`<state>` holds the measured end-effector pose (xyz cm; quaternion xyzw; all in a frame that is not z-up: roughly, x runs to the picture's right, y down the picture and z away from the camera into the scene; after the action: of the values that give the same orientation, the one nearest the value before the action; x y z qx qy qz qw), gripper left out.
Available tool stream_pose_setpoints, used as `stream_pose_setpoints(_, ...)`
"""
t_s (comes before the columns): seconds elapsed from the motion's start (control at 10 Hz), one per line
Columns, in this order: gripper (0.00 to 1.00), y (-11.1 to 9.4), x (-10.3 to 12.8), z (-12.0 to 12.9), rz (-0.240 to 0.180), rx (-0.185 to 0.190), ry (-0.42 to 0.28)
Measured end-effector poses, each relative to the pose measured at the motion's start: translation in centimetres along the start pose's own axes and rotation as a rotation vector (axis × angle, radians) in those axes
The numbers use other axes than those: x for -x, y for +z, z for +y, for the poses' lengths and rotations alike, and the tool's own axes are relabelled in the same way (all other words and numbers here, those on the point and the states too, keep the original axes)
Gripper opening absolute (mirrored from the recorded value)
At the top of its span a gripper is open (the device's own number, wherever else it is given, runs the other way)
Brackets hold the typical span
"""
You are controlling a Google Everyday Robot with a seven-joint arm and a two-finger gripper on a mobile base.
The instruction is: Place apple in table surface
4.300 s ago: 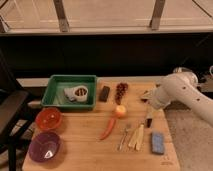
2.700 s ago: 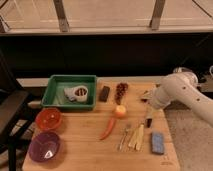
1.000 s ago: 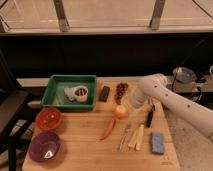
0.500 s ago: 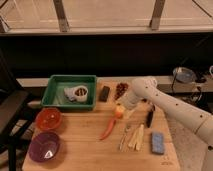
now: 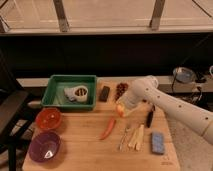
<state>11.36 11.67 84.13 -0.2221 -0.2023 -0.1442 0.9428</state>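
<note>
The apple [image 5: 120, 110], small and yellow-orange, is held in my gripper just above the light-wood table surface [image 5: 85, 147] near its middle, just below the dark red grape bunch [image 5: 121, 90]. My white arm reaches in from the right. My gripper [image 5: 124, 106] is right at the apple, over its upper right side, and covers most of it. Only the apple's left edge shows.
A green tray [image 5: 56, 84] holding a white cup [image 5: 77, 93] stands at the back left. A dark block [image 5: 104, 93] lies beside it. A red chili pepper [image 5: 108, 129], wooden utensils [image 5: 133, 137], a blue sponge [image 5: 158, 142] and a black tool [image 5: 149, 118] lie nearby. Orange [image 5: 48, 119] and purple [image 5: 45, 146] bowls sit at left.
My arm has swung from the table's right side leftward and down until the gripper reached the apple. The apple has been lifted, and the other objects have stayed in place.
</note>
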Motion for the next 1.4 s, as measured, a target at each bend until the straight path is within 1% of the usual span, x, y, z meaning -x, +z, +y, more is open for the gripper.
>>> stream_pose_setpoints(0.1, 0.02, -0.6, -0.6, 0.2, 0.006, -0.013, 0.013)
stream_pose_setpoints(0.2, 0.00, -1.4, -0.8, -0.1, 0.011, -0.028, 0.016)
stream_pose_setpoints(0.3, 0.00, -2.5, -0.6, -0.9, 0.010, -0.049, 0.005)
stream_pose_setpoints(0.5, 0.00, -5.4, 0.5, -3.6, -0.012, -0.102, -0.034)
stream_pose_setpoints(0.6, 0.00, -7.2, 1.8, -5.5, -0.022, -0.135, -0.071)
stream_pose_setpoints(0.7, 0.00, -8.0, 3.0, -6.8, -0.031, -0.152, -0.098)
stream_pose_setpoints(0.8, 0.00, -8.5, 5.1, -8.6, -0.050, -0.170, -0.133)
stream_pose_setpoints(1.0, 0.00, -8.2, 7.7, -10.2, -0.072, -0.175, -0.166)
stream_pose_setpoints(1.1, 0.00, -8.2, 7.3, -10.1, -0.066, -0.176, -0.162)
stream_pose_setpoints(1.3, 0.00, -8.1, 7.6, -10.2, -0.069, -0.175, -0.166)
stream_pose_setpoints(1.4, 0.00, -8.2, 7.3, -10.1, -0.067, -0.176, -0.162)
